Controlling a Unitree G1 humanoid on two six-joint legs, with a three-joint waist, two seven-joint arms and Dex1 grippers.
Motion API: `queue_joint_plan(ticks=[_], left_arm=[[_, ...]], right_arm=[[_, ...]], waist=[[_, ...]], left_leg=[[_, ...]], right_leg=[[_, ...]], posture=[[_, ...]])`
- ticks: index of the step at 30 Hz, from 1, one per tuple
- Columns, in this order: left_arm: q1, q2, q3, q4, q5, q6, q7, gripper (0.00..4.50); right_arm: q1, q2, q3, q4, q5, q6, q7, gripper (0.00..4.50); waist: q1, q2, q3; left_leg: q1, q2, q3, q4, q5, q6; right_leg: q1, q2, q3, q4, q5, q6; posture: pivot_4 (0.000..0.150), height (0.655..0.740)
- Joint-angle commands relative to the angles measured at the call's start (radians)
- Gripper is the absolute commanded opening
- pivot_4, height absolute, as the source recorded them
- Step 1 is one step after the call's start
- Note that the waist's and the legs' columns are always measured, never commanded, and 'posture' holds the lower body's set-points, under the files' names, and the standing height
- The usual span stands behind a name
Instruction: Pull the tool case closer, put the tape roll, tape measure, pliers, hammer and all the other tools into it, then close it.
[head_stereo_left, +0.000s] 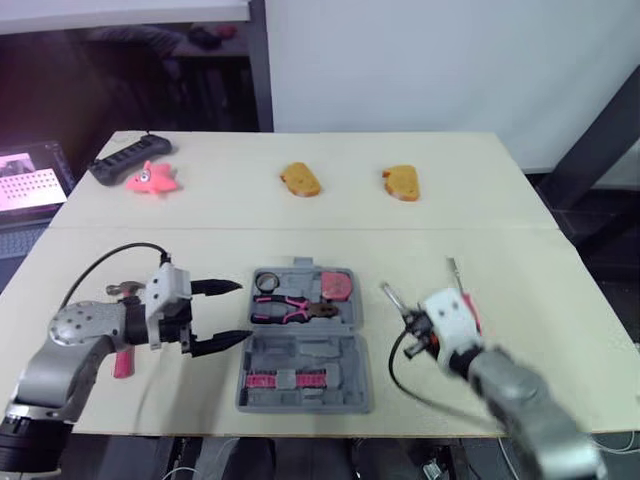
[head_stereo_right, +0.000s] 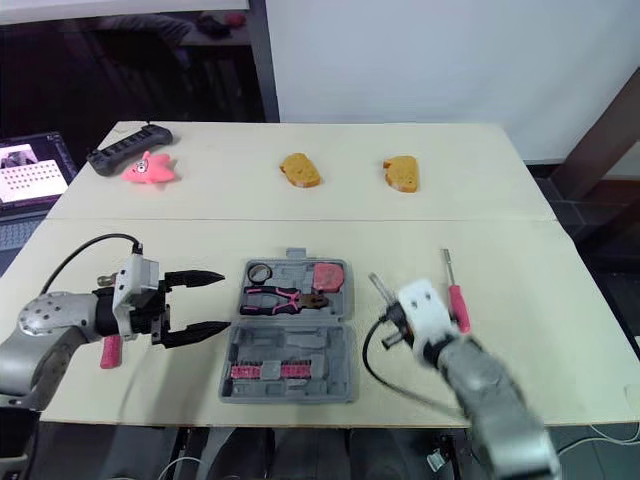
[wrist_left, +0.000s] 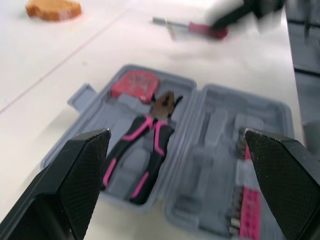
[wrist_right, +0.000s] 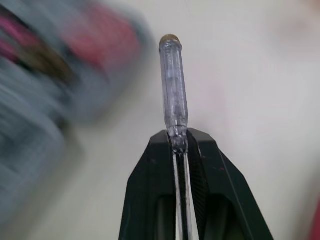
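The grey tool case (head_stereo_left: 305, 345) lies open near the table's front edge. In its far half are the pink-handled pliers (head_stereo_left: 290, 308), a red tape measure (head_stereo_left: 337, 285) and a black tape roll (head_stereo_left: 265, 284). My left gripper (head_stereo_left: 225, 315) is open just left of the case, pointing at it. A pink-handled hammer (head_stereo_left: 122, 362) lies partly under my left arm. My right gripper (wrist_right: 178, 137) is shut on a clear-handled screwdriver (wrist_right: 173, 100), held above the table right of the case. Beside it on the table lies a pink screwdriver (head_stereo_left: 462, 298).
Two orange bread-like pieces (head_stereo_left: 300, 180) (head_stereo_left: 401, 183) lie at the back of the table. A pink toy (head_stereo_left: 152, 179) and a black bar-shaped device (head_stereo_left: 125, 157) are at the back left. A laptop (head_stereo_left: 30, 180) stands off the table's left side.
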Motion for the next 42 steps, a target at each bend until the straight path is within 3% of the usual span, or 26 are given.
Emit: queue_joint_plan(ticks=[1, 5, 9, 14, 42], left_arm=[[0.04, 0.033, 0.045, 0.018, -0.014, -0.041, -0.073, 4.5], [0.046, 0.051, 0.058, 0.059, -0.005, -0.059, -0.106, 4.5], [0.073, 0.071, 0.08, 0.065, -0.005, -0.069, -0.125, 4.5], [0.14, 0.073, 0.093, 0.006, -0.006, -0.069, -0.123, 4.5], [0.236, 0.065, 0.13, -0.095, -0.031, -0.028, -0.061, 4.5]], right_arm=[[-0.193, -0.018, 0.097, -0.044, 0.212, 0.272, 0.14, 0.04], [-0.375, -0.027, 0.26, 0.011, 0.251, 0.338, 0.143, 0.04], [-0.527, 0.066, 0.494, 0.169, 0.18, 0.288, 0.075, 0.04], [-0.58, 0.146, 0.636, 0.301, 0.11, 0.22, 0.02, 0.04], [-0.633, 0.266, 0.826, 0.602, -0.034, -0.003, 0.123, 0.04]], waist=[[0.001, -0.001, -0.001], [0.015, -0.001, -0.001], [0.011, -0.001, -0.001], [-0.001, -0.001, -0.001], [-0.003, -0.001, -0.001]], left_leg=[[0.001, 0.001, -0.002, -0.001, -0.001, 0.001], [-0.004, 0.0, -0.003, -0.007, -0.001, 0.001], [-0.005, 0.0, -0.001, -0.007, -0.001, 0.001], [-0.004, 0.0, -0.001, -0.009, 0.0, 0.001], [-0.003, 0.0, -0.001, -0.009, 0.0, 0.0]], right_leg=[[0.0, 0.001, -0.002, 0.0, 0.0, 0.0], [-0.005, -0.001, -0.004, -0.001, -0.001, -0.001], [-0.006, -0.003, -0.004, -0.003, -0.001, -0.001], [-0.007, -0.002, -0.004, -0.001, -0.001, -0.001], [-0.008, -0.001, -0.004, 0.0, -0.001, -0.001]], posture=[[0.15, 0.74], [0.15, 0.74], [0.15, 0.74], [0.15, 0.74], [0.15, 0.74]])
